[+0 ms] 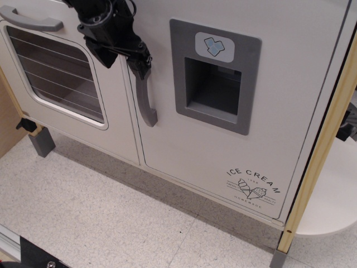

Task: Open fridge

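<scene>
Your fingers (124,58) sit spread around the handle (146,100) top; the fridge (234,111) door is shut, pull remaining.

oven door (61,78) left of fridge (234,106); fridge handle (146,103) on its left edge, dispenser panel (215,75) right of handle; gripper (120,53) at handle top; floor (100,212) below

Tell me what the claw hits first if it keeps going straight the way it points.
Probably the fridge's grey handle: the claw points down and to the right at the handle's top end and looks at or nearly on it. Depth is unclear from this single view.
</scene>
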Action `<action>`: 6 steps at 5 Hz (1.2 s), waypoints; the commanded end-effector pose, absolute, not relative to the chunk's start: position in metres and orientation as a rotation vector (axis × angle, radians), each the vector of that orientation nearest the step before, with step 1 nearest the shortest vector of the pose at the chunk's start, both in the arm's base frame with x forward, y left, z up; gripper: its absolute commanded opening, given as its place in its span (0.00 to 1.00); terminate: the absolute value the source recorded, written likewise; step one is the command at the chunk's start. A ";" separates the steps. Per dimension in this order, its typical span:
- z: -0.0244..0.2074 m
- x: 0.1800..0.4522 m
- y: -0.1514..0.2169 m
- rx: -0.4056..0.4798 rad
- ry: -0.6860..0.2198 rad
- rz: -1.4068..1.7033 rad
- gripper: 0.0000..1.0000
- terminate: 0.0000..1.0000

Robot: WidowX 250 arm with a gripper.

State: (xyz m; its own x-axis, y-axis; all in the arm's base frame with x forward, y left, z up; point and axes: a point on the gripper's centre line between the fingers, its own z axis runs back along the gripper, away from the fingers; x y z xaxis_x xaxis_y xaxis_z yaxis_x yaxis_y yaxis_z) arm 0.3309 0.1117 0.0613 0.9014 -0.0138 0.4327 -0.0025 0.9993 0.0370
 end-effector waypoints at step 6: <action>0.033 0.340 0.103 0.052 -0.573 0.038 0.00 0.00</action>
State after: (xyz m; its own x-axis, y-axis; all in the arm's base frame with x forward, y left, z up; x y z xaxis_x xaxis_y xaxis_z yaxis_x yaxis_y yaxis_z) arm 0.3315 0.0991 0.0271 0.8587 0.0351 0.5113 -0.0465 0.9989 0.0095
